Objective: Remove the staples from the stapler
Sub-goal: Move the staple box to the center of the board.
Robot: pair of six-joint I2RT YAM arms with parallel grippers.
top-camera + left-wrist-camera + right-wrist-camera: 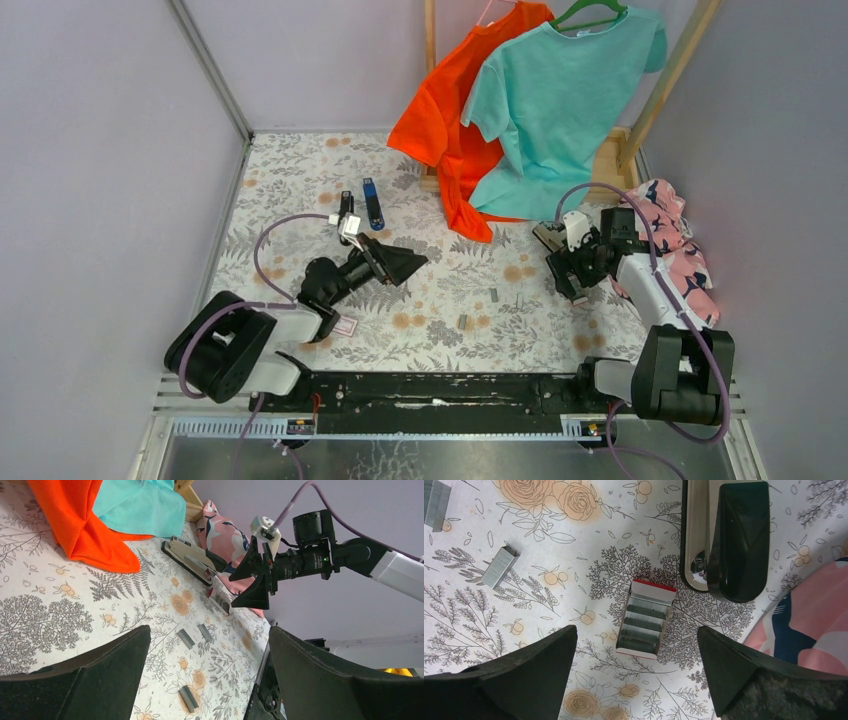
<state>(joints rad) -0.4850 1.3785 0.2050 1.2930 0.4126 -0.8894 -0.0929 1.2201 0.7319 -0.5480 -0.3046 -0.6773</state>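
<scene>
Right pincer (636, 630) spread wide, empty; the glossy black stapler (724, 535) with silvery channel lies just beyond one fingertip, ribbed grey staples (500, 567) beyond the other. Left pincer (209, 630) likewise spread

Staple box (646, 620) lies close beside the stapler (741, 540).

The stapler (744, 540) is black, the table (574, 550) floral-patterned

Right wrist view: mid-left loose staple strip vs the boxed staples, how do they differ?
The loose staple strip lies bare on the floral cloth, diagonal in frame; the boxed staples sit in an open red-and-white box beside the stapler. The loose staple strip is one piece; the boxed staples are several rows. Both silvery grey.
</scene>
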